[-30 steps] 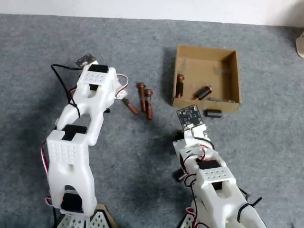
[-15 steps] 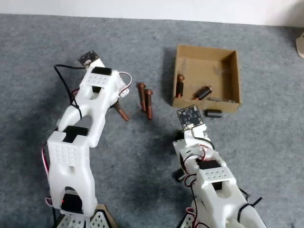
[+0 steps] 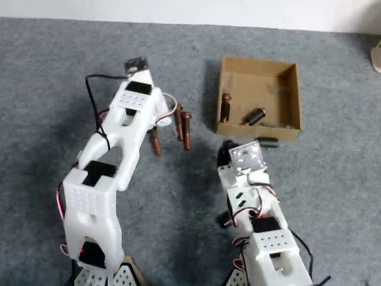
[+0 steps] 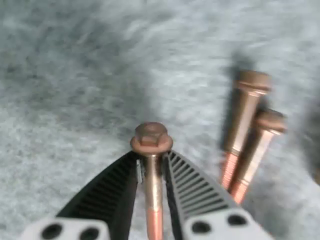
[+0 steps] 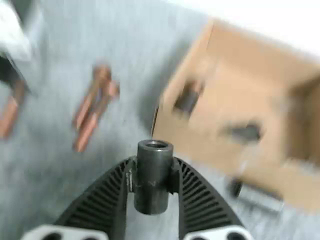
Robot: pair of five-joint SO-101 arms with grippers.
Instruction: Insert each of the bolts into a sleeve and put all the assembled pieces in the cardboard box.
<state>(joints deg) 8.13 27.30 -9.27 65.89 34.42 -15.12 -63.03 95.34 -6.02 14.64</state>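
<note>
Bolt point(image 4: 151, 141) clamped head-outward between the fingers of the left hand point(image 4: 152, 156), near two loose bolts point(image 3: 178, 122) that lie side by side on the grey counter point(image 3: 333, 196), between that arm and the cardboard box point(image 3: 286, 133). The right hand point(image 5: 153, 165) is closed on a dark sleeve point(image 5: 152, 177), its open end pointing outward, close to the box's near wall. Two assembled pieces point(image 3: 225, 107) lie apart inside the box, and what looks like a spare sleeve point(image 3: 268, 142) lies on the counter against the outside of that near wall.
</note>
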